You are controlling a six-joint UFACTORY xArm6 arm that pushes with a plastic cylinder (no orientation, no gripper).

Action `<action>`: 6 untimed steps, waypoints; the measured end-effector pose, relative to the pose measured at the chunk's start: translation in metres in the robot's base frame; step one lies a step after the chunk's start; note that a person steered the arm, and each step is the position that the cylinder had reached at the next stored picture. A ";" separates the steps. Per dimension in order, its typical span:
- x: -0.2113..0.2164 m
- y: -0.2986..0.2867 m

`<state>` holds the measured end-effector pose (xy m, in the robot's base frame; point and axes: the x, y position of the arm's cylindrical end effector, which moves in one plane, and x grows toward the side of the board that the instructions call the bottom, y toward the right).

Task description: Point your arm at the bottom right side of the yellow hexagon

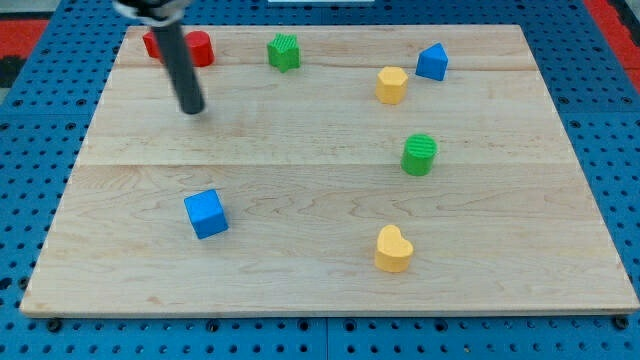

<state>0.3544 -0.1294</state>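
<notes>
The yellow hexagon [391, 84] lies near the view's top, right of centre. My tip [191, 108] touches the board at the upper left, far to the left of the hexagon and slightly lower. The dark rod rises from it toward the view's top left. A blue block [432, 62] sits just right of the hexagon and slightly higher. A yellow heart [393, 249] lies near the view's bottom, below the hexagon.
Two red blocks [198, 48] sit at the top left, partly behind the rod. A green block [284, 51] lies at top centre, a green cylinder [419, 154] at the right middle, a blue cube [206, 213] at the lower left. The wooden board [300, 270] ends on blue pegboard.
</notes>
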 end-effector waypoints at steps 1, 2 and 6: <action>0.000 0.089; 0.000 0.170; 0.000 0.271</action>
